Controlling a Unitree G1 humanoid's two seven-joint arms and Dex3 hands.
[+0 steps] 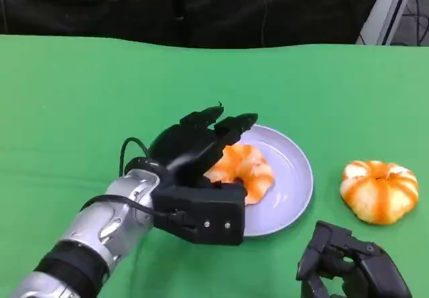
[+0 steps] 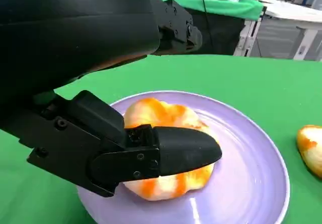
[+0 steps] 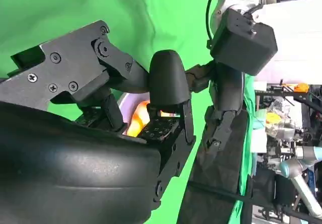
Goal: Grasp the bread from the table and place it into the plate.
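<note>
Over the plate (image 1: 295,177) we find the left hand (image 1: 201,171), its fingers (image 1: 231,127) reaching across the top of the bread (image 1: 244,171) and a thumb-side finger (image 2: 186,151) lying against the loaf's near side. We read that as a loose wrap around the bread, though whether it is truly clamped or merely touching we cannot tell. The bread itself sits on the lavender plate, left of its middle. Further out, a second bread (image 1: 379,191) lies on the green table (image 1: 80,110), just to the right of the plate. Nearer us, the right hand (image 1: 348,264) hovers low with its fingers curled in, nothing in them.
</note>
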